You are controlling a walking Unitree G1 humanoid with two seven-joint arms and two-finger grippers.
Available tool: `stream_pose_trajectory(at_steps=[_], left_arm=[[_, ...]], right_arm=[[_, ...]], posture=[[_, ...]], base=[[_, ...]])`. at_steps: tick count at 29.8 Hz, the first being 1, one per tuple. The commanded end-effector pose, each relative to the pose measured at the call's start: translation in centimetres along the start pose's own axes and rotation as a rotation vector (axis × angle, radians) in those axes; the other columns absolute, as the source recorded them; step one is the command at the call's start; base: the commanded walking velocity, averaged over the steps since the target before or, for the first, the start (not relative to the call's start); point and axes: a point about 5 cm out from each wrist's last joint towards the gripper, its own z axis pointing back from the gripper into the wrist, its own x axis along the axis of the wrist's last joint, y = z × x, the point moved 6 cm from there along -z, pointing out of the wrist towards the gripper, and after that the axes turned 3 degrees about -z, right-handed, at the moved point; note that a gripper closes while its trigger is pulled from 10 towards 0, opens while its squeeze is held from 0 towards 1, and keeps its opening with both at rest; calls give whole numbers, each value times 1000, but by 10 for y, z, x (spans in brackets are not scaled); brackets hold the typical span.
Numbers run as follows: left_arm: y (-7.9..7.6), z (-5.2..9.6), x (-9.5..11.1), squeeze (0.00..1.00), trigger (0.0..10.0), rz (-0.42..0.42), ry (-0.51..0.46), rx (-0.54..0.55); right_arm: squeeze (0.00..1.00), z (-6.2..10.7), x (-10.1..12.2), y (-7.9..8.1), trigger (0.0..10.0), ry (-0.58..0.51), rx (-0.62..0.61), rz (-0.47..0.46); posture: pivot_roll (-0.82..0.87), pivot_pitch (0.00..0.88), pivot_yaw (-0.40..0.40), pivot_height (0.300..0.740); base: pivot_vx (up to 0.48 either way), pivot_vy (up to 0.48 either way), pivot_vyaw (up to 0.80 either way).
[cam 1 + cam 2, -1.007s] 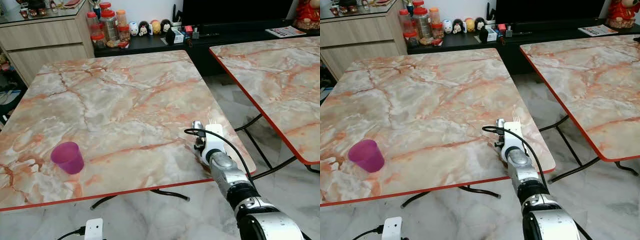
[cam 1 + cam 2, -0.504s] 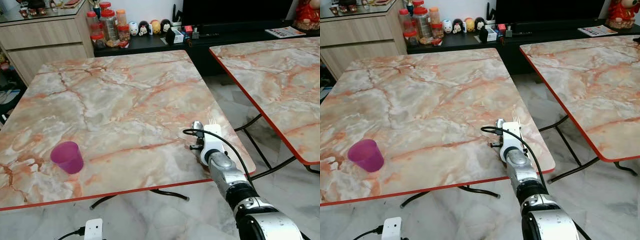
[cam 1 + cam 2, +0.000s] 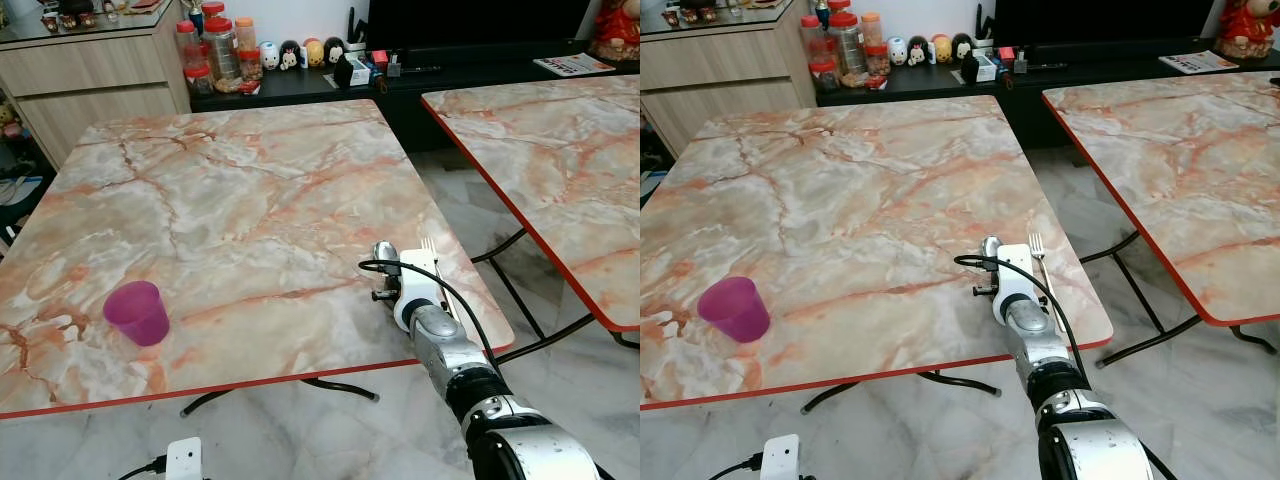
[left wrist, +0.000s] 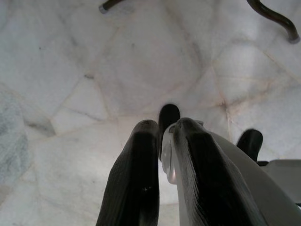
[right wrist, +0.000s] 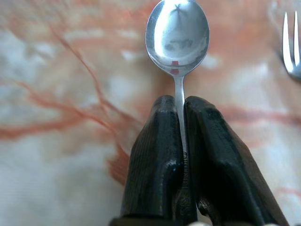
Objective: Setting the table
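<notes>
My right gripper (image 5: 178, 101) is shut on the handle of a silver spoon (image 5: 177, 35), whose bowl points away from me. It hovers low over the near right corner of the marble table (image 3: 250, 180), where the spoon (image 3: 383, 252) shows just ahead of the white wrist. A silver fork (image 3: 1036, 250) lies on the table just right of the spoon, and its tines (image 5: 291, 47) appear at the edge of the right wrist view. A purple cup (image 3: 136, 313) stands upright near the front left edge. My left gripper (image 4: 162, 125) hangs over the tiled floor, fingers together.
A second marble table (image 3: 560, 140) stands to the right across a gap of floor. A dark low cabinet (image 3: 300, 85) with jars and small figurines runs behind, and a wooden sideboard (image 3: 90, 80) is at the back left. The white camera housing on my left wrist is above the floor.
My right gripper has shifted slightly left with the spoon, so the fork now lies uncovered to its right. The cup has not moved.
</notes>
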Motion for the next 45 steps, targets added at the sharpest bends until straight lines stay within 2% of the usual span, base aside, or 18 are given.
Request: stream_pose_trajectory(at_steps=[1,2,3,4,6,8,9,10,11,12,15,17,21,29,45], left_arm=[[8,0,0,0,10000,19,4,17],[8,0,0,0,10000,19,4,17],[10,0,2,0,10000,18,-4,21],[10,0,2,0,10000,18,-4,21],[11,0,4,0,10000,14,-14,25],[12,0,4,0,10000,13,-16,27],[12,0,4,0,10000,2,-15,27],[12,0,4,0,10000,2,-15,27],[12,0,4,0,10000,-6,-13,27],[12,0,4,0,10000,-7,-13,26],[12,0,3,0,10000,-34,-10,28],[12,0,3,0,10000,-45,-9,28],[13,0,6,0,10000,-59,-19,33],[13,0,7,0,10000,-42,-23,48],[13,0,4,0,10000,-24,-19,56]], right_arm=[[0,-1,23,5,10000,-98,9,-3],[0,-1,23,5,10000,-98,9,-3],[0,0,38,7,10000,-166,11,2],[0,0,38,7,10000,-166,11,2],[0,7,64,12,10000,-315,19,30],[0,10,70,13,10000,-351,24,34],[0,17,81,20,10000,-441,52,68],[0,17,81,20,10000,-441,52,68],[0,27,88,29,10000,-523,82,114],[0,30,90,31,10000,-548,89,128],[0,35,94,32,10000,-591,80,132],[0,37,95,32,10000,-603,76,128],[0,43,105,42,10000,-663,108,153],[0,45,115,43,10000,-696,106,168],[0,51,117,44,10000,-721,116,199]], posture=[[21,0,21,740],[21,0,21,740],[19,0,26,740],[19,0,26,740],[17,0,33,740],[17,0,33,740],[13,0,37,740],[13,0,37,740],[11,0,39,740],[11,0,39,740],[6,0,43,740],[6,0,42,740],[2,7,43,740],[8,30,33,740],[2,40,28,740]], base=[[0,0,0],[0,0,0],[0,0,0],[0,0,0],[0,0,0],[0,0,0],[0,0,0],[0,0,0],[0,0,0],[0,0,0],[0,0,0],[0,0,0],[0,-247,0],[0,-464,0],[0,-480,0]])
